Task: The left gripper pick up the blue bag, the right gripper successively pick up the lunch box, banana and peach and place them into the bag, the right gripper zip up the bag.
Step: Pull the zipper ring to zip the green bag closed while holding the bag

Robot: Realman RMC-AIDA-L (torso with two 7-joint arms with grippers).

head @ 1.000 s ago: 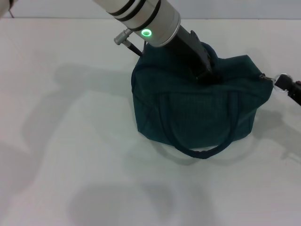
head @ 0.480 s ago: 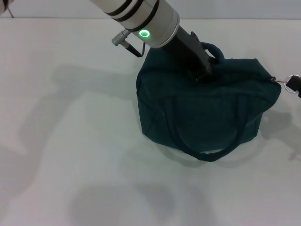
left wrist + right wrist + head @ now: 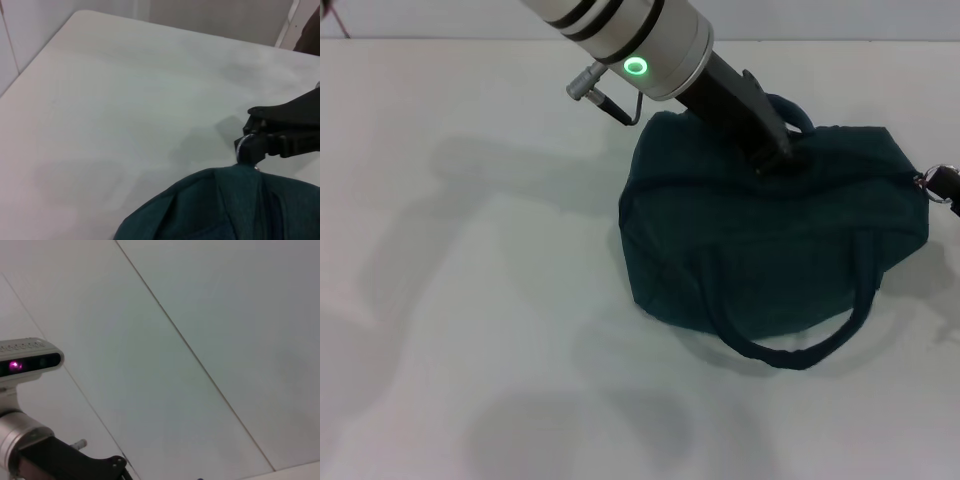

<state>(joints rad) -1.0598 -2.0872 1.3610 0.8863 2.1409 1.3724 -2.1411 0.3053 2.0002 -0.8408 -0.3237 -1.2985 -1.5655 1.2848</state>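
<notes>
Both end effectors clamped — left end effector (image 3: 775, 160) on bag (image 3: 770, 250), right end effector (image 3: 250, 145) on zipper pull (image 3: 923, 181)

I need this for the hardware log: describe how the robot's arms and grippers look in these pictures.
The left arm is a thick white cylinder with black bands, a glowing green ring light and a silver connector trailing a thin black cable. Its forward link and the left gripper are matte black. The right gripper is black and angular, with a small silver metal ring at its tip.

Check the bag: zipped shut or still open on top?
Looks shut. In the head view the blue bag shows unbroken fabric on top, and the right gripper holds the zipper pull ring at the bag's end. Contents hidden.
</notes>
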